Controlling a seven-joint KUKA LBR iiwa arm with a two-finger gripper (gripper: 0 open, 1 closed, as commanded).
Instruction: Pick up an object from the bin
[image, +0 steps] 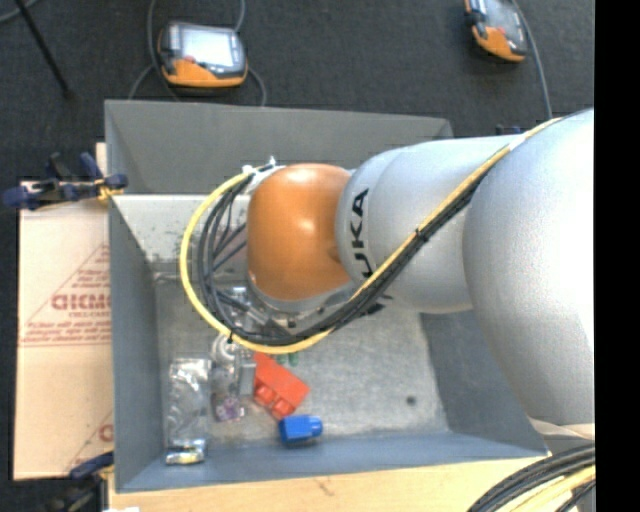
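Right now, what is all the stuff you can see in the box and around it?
red block: 1, red-orange, bin floor, just right of the pincer
blue block: 1, blue, bin floor, near the view's bottom wall, below the red block
plastic wrapper: 1, see-through, bin floor, left of the pincer
shiny bit: 1, silvery, bottom-left corner of the bin
purple bit: 1, purple, at the pincer's tip; too small to tell what it is
bin: 1, grey, middle of the view
devices: 2, orange and grey, dark floor beyond the bin
arm: 1, whitish, from the right
orange cover: 1, on the wrist
cables: a bundle, yellow and black, beside the cover
pincer: 1, grey, low in the bin
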